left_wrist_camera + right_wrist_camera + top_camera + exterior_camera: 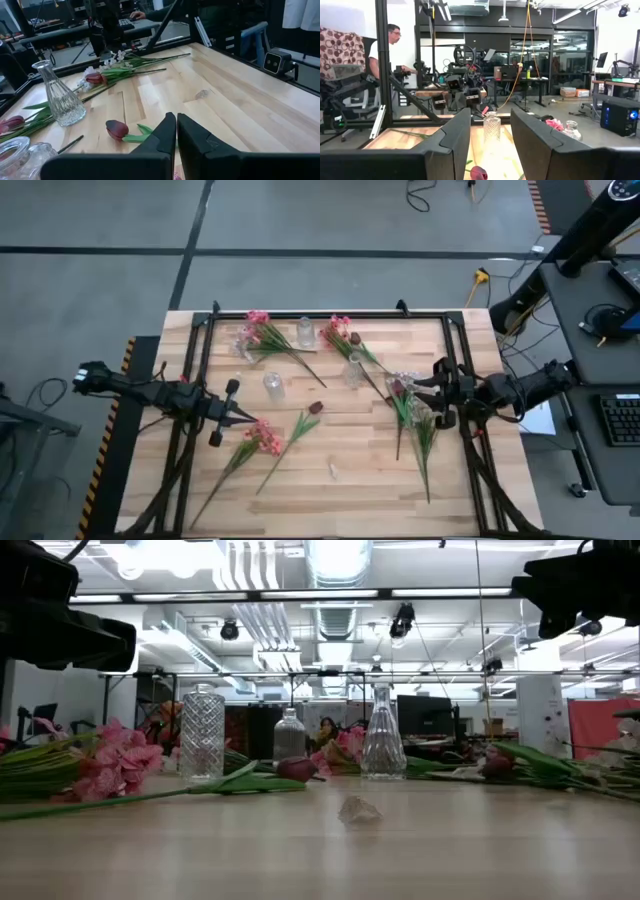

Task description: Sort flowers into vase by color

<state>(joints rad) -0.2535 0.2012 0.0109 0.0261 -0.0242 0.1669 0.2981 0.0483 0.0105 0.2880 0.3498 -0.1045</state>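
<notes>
Wooden surface (pixel 360 460) carried scattered flowers and several clear glass vases.

Left hand (pixel 252 418) sat over the left-middle of the surface, fingers (pixel 165 132) pressed together, closed and holding nothing. It pointed toward a pink blossom stem (pixel 262 436) lying just beside its tip, stalk trailing toward the near-left corner. In the left wrist view a dark red tulip (pixel 117 129) lay on the wood just ahead of the closed fingers.

Right hand (pixel 436 392) was over the right side of the surface, above a bunch of green stems (pixel 420 435) with a dark red bloom (pixel 397 387) and small white blossoms. Its fingers (pixel 452 137) stood partly apart with nothing seen between them; contact with the bunch could not be told.

Other flowers: a pink cluster (pixel 258 323) with leaves at the far-left of the surface, another pink cluster (pixel 338 330) at far-centre with stems running toward the right hand, and a single dark red tulip (pixel 315 408) near the middle, its green stalk running toward the near edge.

Vases: a cylindrical cut-glass vase (pixel 203 733) at left-centre, a small bottle-shaped one (pixel 289 735) at the far edge, and a flared narrow-necked vase (pixel 383 744) near the centre. All upright; none visibly held a flower.

A small pale scrap (pixel 359 810) lay on bare wood toward the near edge.

A person (pixel 390 47) stood in the room beyond the surface, seen in the right wrist view.
</notes>
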